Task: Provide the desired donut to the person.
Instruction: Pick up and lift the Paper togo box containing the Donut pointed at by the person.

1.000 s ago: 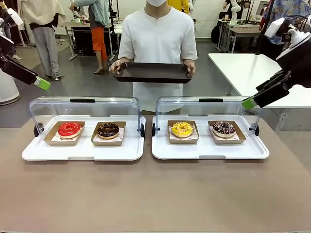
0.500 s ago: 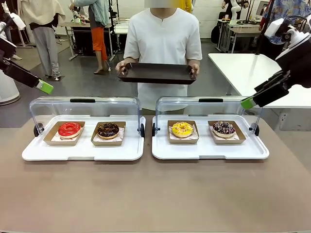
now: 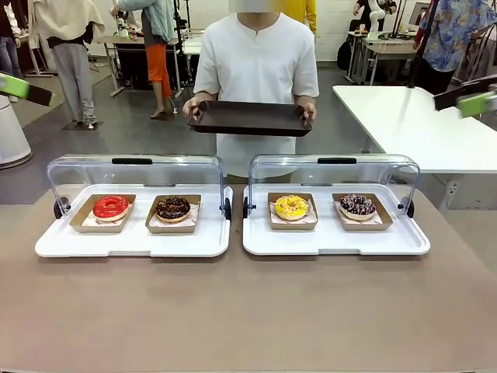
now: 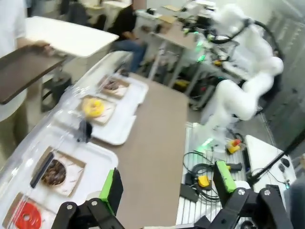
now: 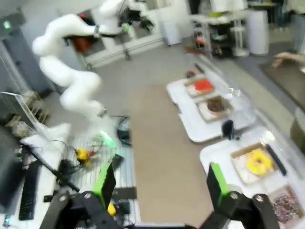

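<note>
Jaws both stood wide open, empty; four donuts (image 3: 291, 207) lay under shut covers (image 3: 136, 172); person's (image 3: 256, 62) tray (image 3: 248, 118) at 12 o'clock bare.

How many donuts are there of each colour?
Red donut: 1
Brown donut: 1
Yellow donut: 1
Dark sprinkled donut: 1
Total: 4
</note>
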Action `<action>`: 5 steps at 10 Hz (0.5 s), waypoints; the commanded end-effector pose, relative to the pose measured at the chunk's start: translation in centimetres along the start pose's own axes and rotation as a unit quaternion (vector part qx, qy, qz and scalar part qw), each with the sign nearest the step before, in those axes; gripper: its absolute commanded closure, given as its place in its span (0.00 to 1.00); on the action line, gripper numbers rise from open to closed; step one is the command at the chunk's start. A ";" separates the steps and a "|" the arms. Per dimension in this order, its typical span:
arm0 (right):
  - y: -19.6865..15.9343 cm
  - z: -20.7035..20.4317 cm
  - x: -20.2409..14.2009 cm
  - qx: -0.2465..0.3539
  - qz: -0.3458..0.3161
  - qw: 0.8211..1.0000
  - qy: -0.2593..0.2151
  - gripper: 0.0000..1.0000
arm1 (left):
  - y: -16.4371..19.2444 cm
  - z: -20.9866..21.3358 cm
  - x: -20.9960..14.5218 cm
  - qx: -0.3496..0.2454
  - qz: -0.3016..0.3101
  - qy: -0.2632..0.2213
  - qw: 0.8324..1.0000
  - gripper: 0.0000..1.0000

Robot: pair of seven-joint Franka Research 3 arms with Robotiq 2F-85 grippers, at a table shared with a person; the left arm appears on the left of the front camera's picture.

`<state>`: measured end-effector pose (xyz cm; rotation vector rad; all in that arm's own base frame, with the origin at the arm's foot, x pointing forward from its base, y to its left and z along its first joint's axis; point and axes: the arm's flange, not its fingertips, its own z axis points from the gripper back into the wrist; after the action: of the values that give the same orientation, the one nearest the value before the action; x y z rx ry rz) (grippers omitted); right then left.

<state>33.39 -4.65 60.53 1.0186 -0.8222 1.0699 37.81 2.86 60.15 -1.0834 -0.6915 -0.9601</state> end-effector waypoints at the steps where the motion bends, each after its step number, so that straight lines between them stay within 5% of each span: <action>1: -4.1 0.7 1.1 0.059 -0.025 0.998 0.028 0.00 | 3.7 1.9 0.6 -0.053 -0.027 0.005 0.998 0.00; 5: -8.1 3.2 -2.0 -0.001 0.035 0.997 0.071 0.00 | 4.7 6.1 -0.9 0.004 -0.140 -0.005 0.990 0.00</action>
<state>40.69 -8.91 57.11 0.9710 -0.6906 1.1580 41.83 9.49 58.71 -1.0533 -0.8058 -1.1717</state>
